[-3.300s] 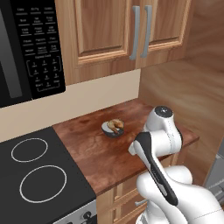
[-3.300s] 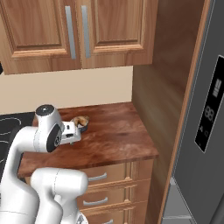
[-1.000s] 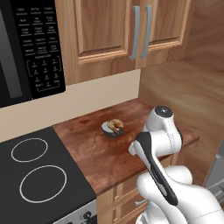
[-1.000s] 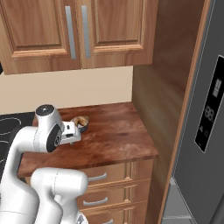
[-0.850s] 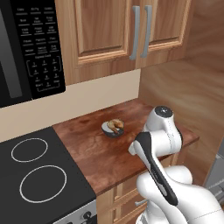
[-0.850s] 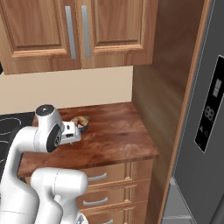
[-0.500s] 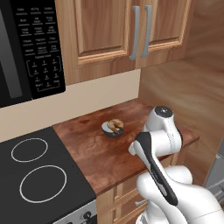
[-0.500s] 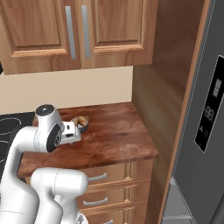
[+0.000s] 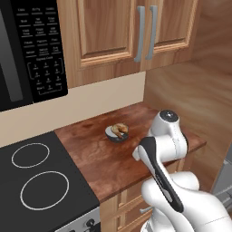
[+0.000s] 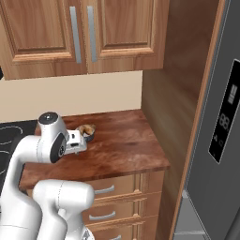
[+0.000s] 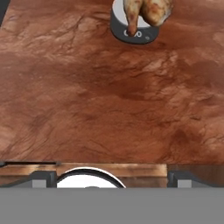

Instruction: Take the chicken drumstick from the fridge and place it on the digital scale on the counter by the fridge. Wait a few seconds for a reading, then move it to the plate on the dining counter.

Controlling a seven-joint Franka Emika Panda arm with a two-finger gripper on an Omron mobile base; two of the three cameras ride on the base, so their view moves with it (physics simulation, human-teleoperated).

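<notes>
Waiting step, by my reading: chicken drumstick [image 9: 119, 129] lies on the digital scale [image 9: 116, 135] near the back edge of the counter [image 9: 113, 158]. Gripper [image 11: 109, 177] hangs well apart, fingers spread, empty. Next it must reach in and pinch the meat.

The narrow reddish-brown wood counter [image 9: 102, 154] has a swirling grain and a dull sheen. The golden-brown lumpy chicken drumstick [image 11: 146, 9] looks roasted and faintly glossy, on the small round digital scale [image 11: 131, 31] with its smooth matt pale grey disc. The tall grey fridge [image 10: 220, 140] looks like brushed metal. The wooden wall cabinets [image 9: 131, 31] carry satin metal handles.
</notes>
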